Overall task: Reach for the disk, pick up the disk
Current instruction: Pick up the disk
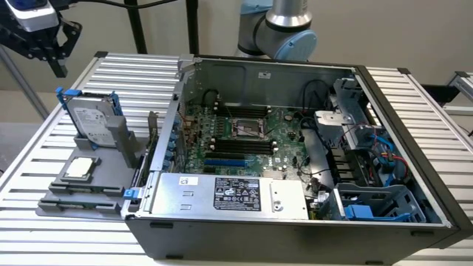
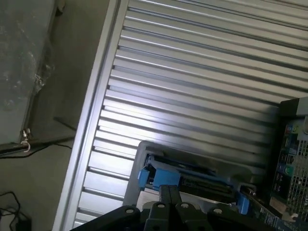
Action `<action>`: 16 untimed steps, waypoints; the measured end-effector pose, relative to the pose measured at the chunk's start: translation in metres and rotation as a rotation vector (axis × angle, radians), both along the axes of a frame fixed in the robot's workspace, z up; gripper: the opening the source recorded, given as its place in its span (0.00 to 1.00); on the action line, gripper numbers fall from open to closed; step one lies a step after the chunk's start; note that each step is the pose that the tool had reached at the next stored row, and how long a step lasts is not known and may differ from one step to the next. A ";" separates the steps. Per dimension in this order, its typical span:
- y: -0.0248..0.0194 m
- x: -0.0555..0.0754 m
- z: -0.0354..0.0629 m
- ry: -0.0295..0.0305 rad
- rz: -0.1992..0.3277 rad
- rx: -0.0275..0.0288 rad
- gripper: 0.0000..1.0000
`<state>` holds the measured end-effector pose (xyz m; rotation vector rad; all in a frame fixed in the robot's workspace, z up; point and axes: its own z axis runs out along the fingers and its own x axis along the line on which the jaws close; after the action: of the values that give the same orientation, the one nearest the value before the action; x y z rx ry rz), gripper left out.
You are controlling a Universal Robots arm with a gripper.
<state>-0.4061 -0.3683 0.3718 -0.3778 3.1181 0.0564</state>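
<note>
- You see the disk [image 1: 92, 121] standing upright on its edge in a slot of the grey holder [image 1: 111, 158], at the exterior view's left, just beside the open computer case [image 1: 296, 238].
- A square processor chip [image 1: 80, 168] lies flat in the same holder, near the disk, on the side closer to the camera.
- The gripper [image 1: 57, 65] hangs above the disk, well apart from it.
- Its jaws are pressed together and hold nothing.
- The holder and the case stand on the slatted metal table [image 1: 414, 94].
</note>
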 end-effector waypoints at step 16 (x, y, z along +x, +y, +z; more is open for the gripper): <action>0.0000 0.000 0.0000 -0.0017 0.292 0.0000 0.11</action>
<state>-0.4061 -0.3683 0.3717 -0.8277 3.0336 0.0556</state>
